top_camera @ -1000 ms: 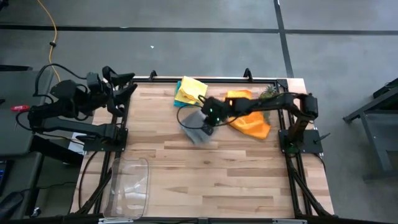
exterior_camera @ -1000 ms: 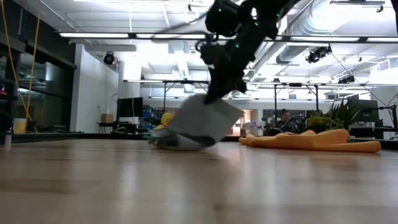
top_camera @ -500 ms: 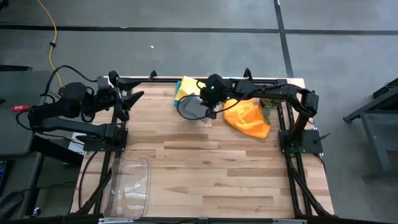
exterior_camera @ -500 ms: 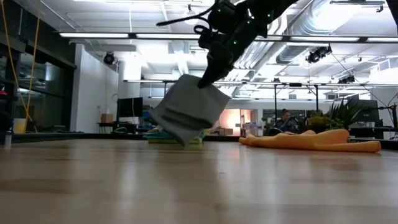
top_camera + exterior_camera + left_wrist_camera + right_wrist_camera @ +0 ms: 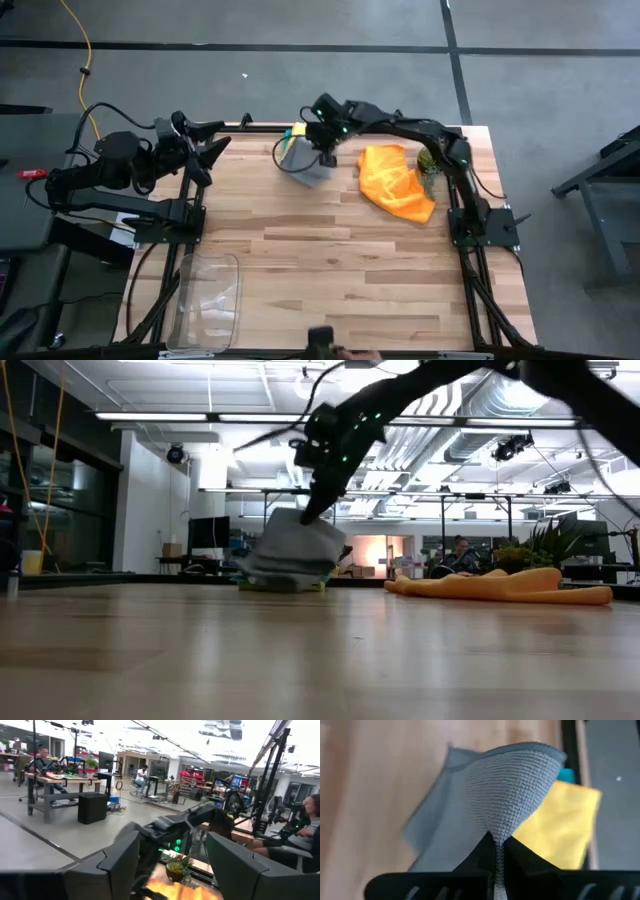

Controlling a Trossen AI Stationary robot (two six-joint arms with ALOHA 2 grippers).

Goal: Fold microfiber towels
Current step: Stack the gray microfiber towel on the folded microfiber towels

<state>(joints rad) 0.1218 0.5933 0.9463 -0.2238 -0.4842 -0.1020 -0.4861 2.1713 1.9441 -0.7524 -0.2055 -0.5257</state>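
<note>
Grey towel (image 5: 303, 163) hangs from the right gripper (image 5: 322, 146), pinched tight, over the yellow towel (image 5: 565, 827) at the table's far edge. Best to lower it flat and square on the stack, I think. Left gripper (image 5: 212, 152) waits, fingers apart. Tray (image 5: 208, 300) looks bare.

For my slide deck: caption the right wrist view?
Right end effector pinching the grey towel above the yellow towel.
</note>
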